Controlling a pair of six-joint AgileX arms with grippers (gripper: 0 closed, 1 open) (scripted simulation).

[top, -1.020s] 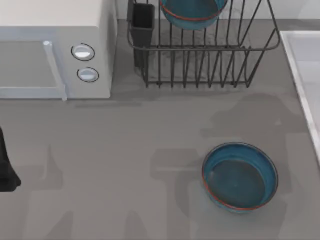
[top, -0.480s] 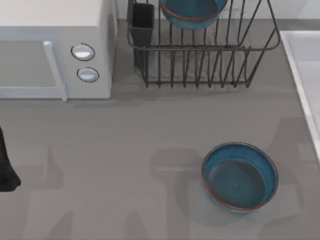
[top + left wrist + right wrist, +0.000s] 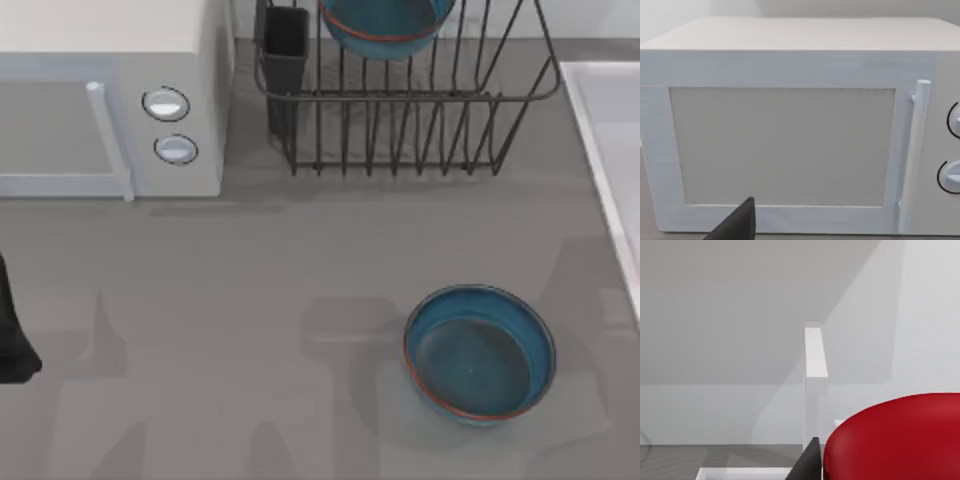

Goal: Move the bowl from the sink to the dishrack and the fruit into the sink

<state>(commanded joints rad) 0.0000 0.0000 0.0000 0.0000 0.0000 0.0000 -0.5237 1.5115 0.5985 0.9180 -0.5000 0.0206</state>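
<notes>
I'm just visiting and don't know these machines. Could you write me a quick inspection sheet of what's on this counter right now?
Surface: grey countertop, bare in the middle.
Job's things: one round teal-blue bowl stands in the dark wire dishrack; the white sink lies at the right edge; a glossy red fruit sits close before the right wrist camera.
Clutter: a second teal-blue bowl on the counter; a white microwave at the left.
Grippers: left arm parked at the left edge.
Cables: nothing seen.
Surroundings: pale wall.
</notes>
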